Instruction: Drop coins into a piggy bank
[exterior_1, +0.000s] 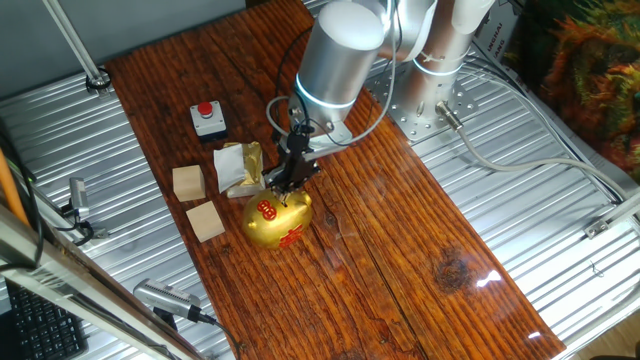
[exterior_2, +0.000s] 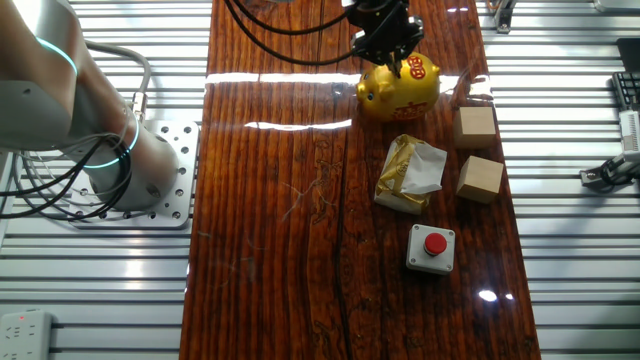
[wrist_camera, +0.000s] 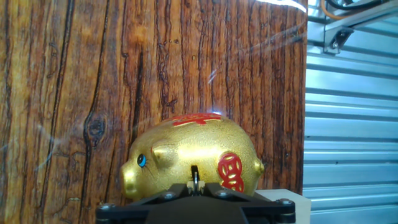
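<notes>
While jaws hover over piggy bank (wrist_camera: 189, 158), slot mostly hidden, coin unclear

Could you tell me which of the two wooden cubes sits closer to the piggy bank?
The cube just beside the piggy bank; the other cube lies further along, next to the foil wrapper.

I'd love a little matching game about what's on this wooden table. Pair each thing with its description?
Things:
1. piggy bank
2. push button
3. foil wrapper
4. wooden cubes

Descriptions:
A. red, on a grey box
B. white and gold, crumpled
C. tan, two side by side
D. shiny gold, directly under the pincer

Pairs: 1-D, 2-A, 3-B, 4-C
</notes>
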